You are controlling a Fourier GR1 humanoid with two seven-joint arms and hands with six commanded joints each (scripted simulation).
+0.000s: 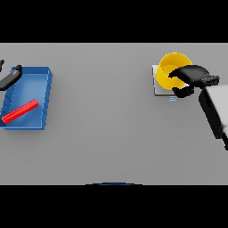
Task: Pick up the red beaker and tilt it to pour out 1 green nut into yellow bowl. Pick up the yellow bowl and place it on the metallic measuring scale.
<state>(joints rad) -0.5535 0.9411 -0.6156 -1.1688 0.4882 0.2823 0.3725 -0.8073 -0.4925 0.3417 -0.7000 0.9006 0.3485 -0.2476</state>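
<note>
The yellow bowl [171,67] stands on the metallic scale [156,87] at the far right of the table. My right hand [193,75] reaches over the bowl's near right side. Its fingers arch down inside the rim and its thumb sits outside, pinching the wall. The hand hides that part of the bowl. No green nut shows inside. The red beaker [20,111] lies on its side in the blue tray [42,89] at the far left. My left hand [11,76] hovers over the tray's far left corner with straight fingers, apart from the beaker.
The grey table stretches wide between the tray and the scale. A small pale display tab [172,98] sticks out from the scale's near edge, just below my right thumb.
</note>
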